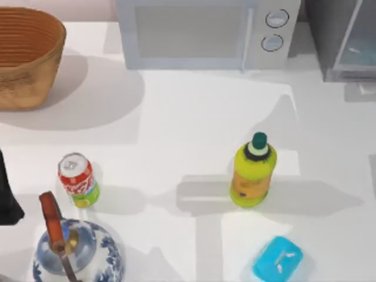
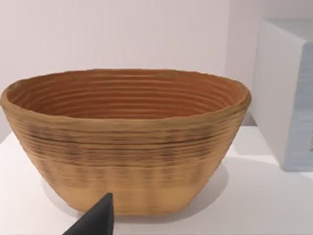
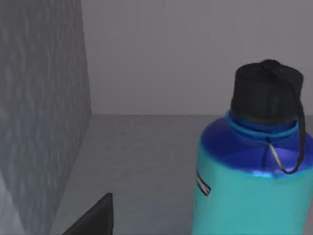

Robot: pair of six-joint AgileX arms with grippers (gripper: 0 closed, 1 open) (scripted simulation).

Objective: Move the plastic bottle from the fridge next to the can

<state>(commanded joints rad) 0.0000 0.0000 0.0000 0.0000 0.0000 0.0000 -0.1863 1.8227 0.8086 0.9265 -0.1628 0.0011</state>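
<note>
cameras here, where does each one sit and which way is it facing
Top view: sits above the table, looking down on the can, microwave, basket and fridge; a dark piece of the left arm shows at the left edge.
Left wrist view: rides the left arm, facing the basket side-on; one dark finger of the left hand shows.
Right wrist view: rides the right arm, facing the plastic bottle between grey walls; one finger of the right hand shows.
Shared: top and left wrist views both show the basket.

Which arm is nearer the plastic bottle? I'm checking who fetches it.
Right. The right wrist view shows the plastic bottle close ahead inside the fridge. The left arm sits at the table's left edge, facing the basket.
</note>
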